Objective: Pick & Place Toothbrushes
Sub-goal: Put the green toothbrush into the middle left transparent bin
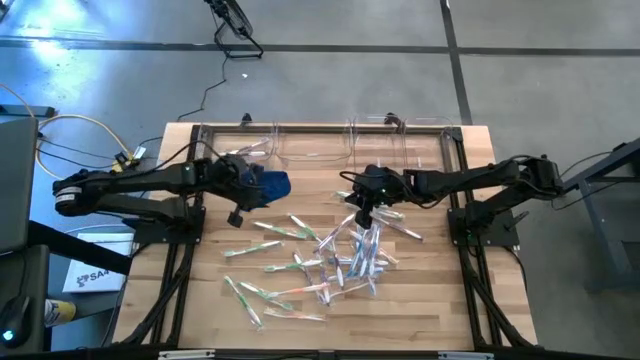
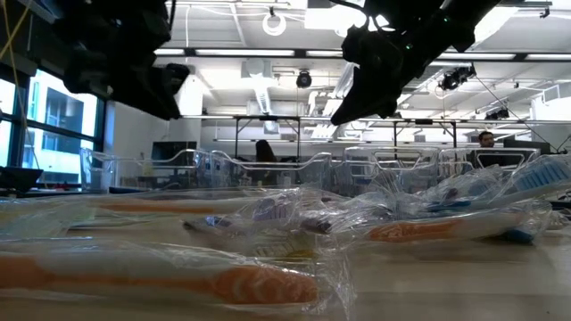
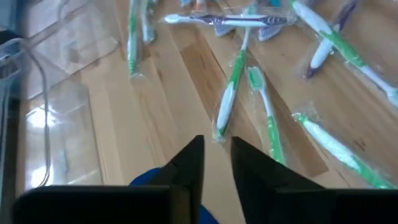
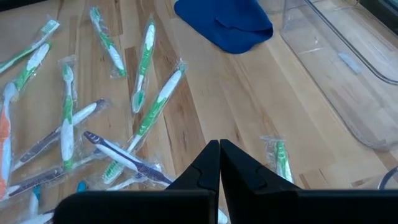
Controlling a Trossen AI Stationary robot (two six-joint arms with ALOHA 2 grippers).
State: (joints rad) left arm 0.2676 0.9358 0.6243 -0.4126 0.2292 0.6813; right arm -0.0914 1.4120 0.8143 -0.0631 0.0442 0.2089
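Hardly any lettering to call here.

Only one candidate turns up: a white box [image 1: 88,272] on the floor beside the table, well out past the left gripper [image 1: 236,216], carries dark print that looks like "SA", and the rest of it is too small to make out. The wrapped toothbrushes [image 4: 144,62] in front of the right gripper [image 4: 219,155] show no legible print, and no other label or sign comes through.

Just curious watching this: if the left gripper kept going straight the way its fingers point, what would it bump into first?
Probably the green wrapped toothbrush lying just ahead of the left gripper, with bare table before it; depth is hard to judge.
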